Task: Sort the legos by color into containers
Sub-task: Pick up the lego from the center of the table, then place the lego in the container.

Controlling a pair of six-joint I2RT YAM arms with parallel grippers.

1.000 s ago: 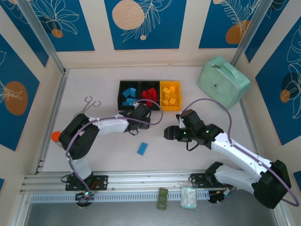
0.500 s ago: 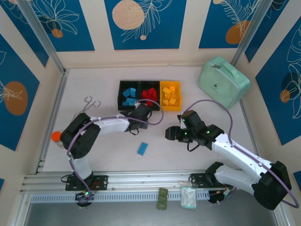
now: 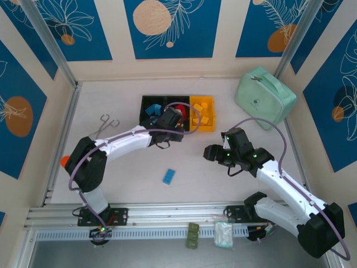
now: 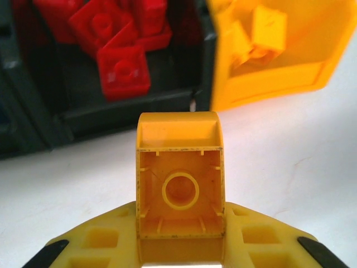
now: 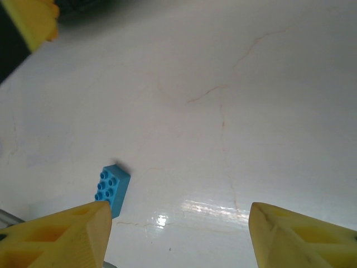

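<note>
Back wall: cream (image 3: 223, 67), carrying 3 blue panels (image 3: 184, 33) with white leaf line-drawings and peach circles (image 3: 152, 17).
Side walls: cream, with a blue panel on the left (image 3: 22, 78) and one on the right (image 3: 334, 123), each with an orange circle.
Corner posts: 2 grey metal bars, left (image 3: 50, 44) and right (image 3: 298, 36), slanting down to the tabletop's far corners.
Tabletop: white and smooth (image 3: 122, 167); the right wrist view shows faint hairline cracks (image 5: 223, 111).
Near edge: ribbed aluminium rail (image 3: 167, 215) across the front.
Light: bright, even, with 1 small glare patch (image 5: 162, 220) on the tabletop.

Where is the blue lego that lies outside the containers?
Top view: the blue lego lies on the table, below the containers and left of the right gripper.
</note>
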